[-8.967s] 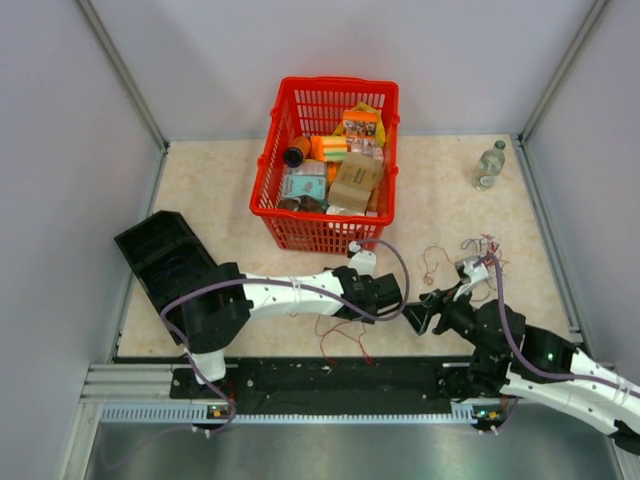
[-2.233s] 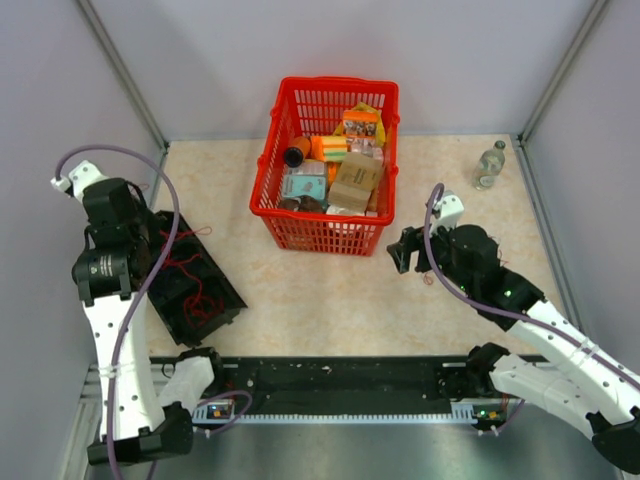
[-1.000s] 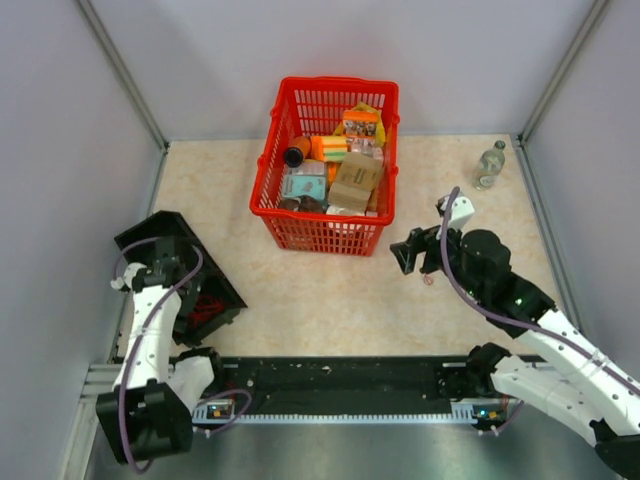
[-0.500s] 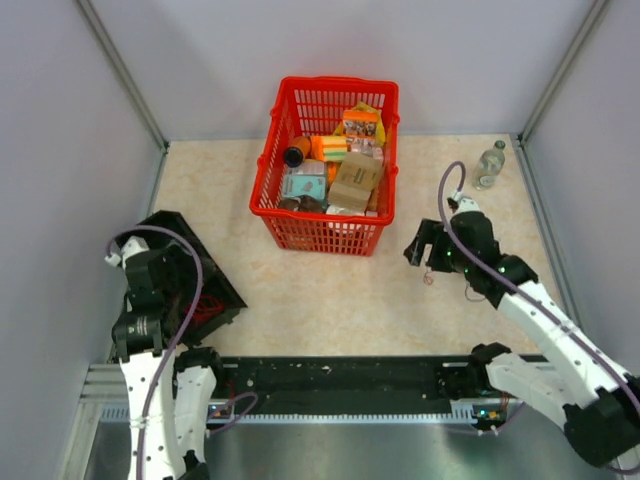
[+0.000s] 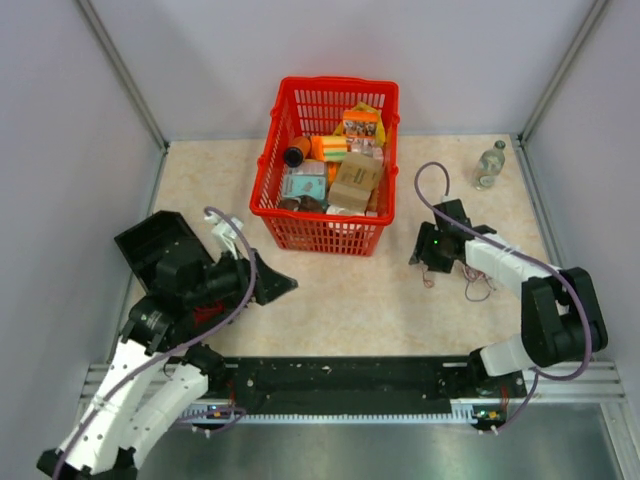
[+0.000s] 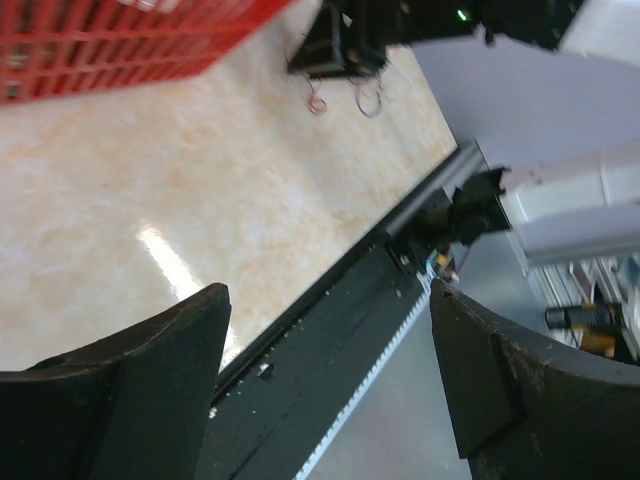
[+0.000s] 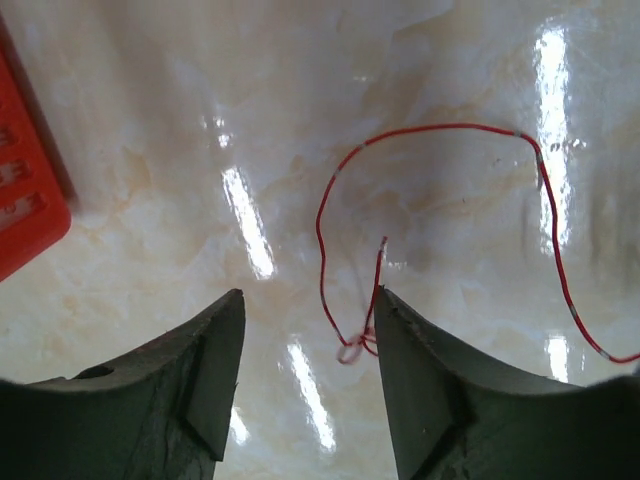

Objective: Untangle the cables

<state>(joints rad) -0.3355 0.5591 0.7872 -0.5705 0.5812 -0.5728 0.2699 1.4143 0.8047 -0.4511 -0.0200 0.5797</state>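
Observation:
Thin red cables lie on the table by my right gripper: one strand just below it and a loose bunch to its right. In the right wrist view a red strand loops across the floor and ends in a small knot between my open, empty fingers. More red wires lie in a black tray, partly hidden by my left arm. My left gripper is open and empty above the table, and in its wrist view its fingers frame the front rail.
A red basket full of boxes stands at the back centre; its corner shows in the right wrist view. A plastic bottle stands at the back right. A black rail runs along the near edge.
My left arm has risen, and its gripper now points over the table's middle. My right arm has folded lower, its gripper staying by the red strands.

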